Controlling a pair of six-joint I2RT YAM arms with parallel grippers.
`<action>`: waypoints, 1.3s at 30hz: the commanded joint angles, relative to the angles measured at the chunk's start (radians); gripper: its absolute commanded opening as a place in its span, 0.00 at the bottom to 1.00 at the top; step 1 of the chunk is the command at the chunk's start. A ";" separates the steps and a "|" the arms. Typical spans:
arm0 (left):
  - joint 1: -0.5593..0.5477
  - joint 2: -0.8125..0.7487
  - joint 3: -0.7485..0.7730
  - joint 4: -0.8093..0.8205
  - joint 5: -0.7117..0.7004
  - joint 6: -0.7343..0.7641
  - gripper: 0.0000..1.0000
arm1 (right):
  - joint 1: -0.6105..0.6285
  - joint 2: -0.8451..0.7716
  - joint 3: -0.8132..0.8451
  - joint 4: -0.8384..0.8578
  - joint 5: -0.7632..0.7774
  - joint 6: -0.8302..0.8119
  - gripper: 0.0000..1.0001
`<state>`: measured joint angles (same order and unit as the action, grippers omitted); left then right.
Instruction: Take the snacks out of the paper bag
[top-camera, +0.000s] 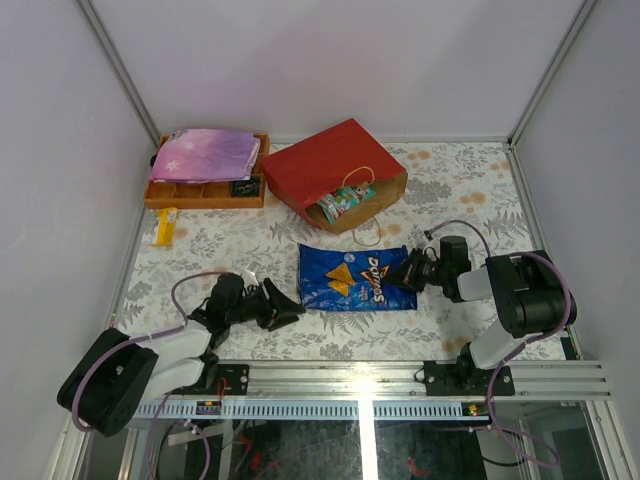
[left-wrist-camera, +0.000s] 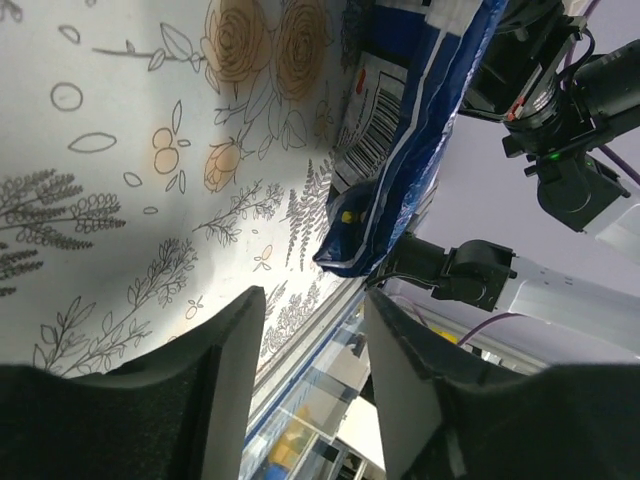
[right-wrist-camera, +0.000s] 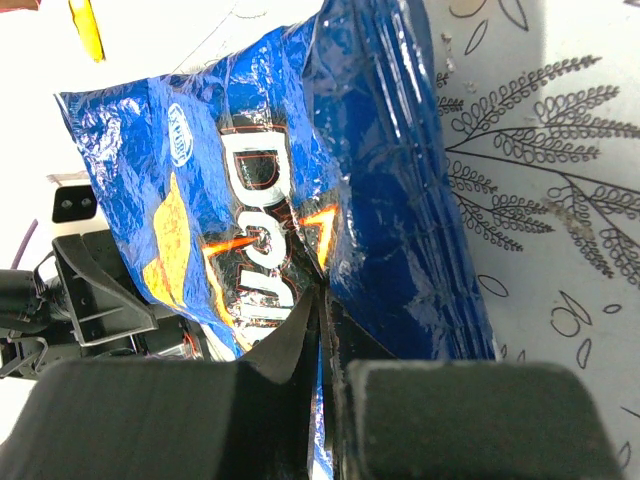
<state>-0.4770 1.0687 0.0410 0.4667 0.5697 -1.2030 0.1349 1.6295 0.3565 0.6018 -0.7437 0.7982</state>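
While the right fingers (right-wrist-camera: 285, 350) pinch the Doritos bag (top-camera: 355, 278) by its edge, likely settling it on the surface (top-camera: 470, 195) outside the paper bag (top-camera: 330, 165), the left fingers (left-wrist-camera: 228, 350) stand apart, empty.

The chip bag (top-camera: 355, 279) lay flat at the centre front of the table (top-camera: 460, 190). Behind it the paper bag (top-camera: 335, 172) lay on its side, a small packet (top-camera: 345, 203) in its mouth. The compartment tray (top-camera: 205, 203) stood left of the paper bag, a pouch (top-camera: 205, 153) lying on it. A second packet (top-camera: 165, 226) lay on the table just before the tray's left end. The left gripper (top-camera: 290, 310) sat left of the chip bag, apart; the right gripper (top-camera: 405, 273) met its right edge.
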 joint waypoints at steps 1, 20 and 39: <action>-0.005 0.030 0.029 0.094 -0.002 0.016 0.40 | -0.016 0.001 -0.013 -0.051 0.092 -0.031 0.00; -0.005 0.164 0.089 0.225 0.039 0.048 0.34 | -0.015 0.002 -0.007 -0.056 0.066 -0.049 0.00; -0.003 0.210 0.127 0.187 0.058 0.141 0.23 | -0.016 0.016 -0.010 -0.041 0.048 -0.055 0.00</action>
<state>-0.4774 1.2716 0.1493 0.6216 0.6144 -1.1038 0.1322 1.6295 0.3565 0.6018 -0.7486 0.7910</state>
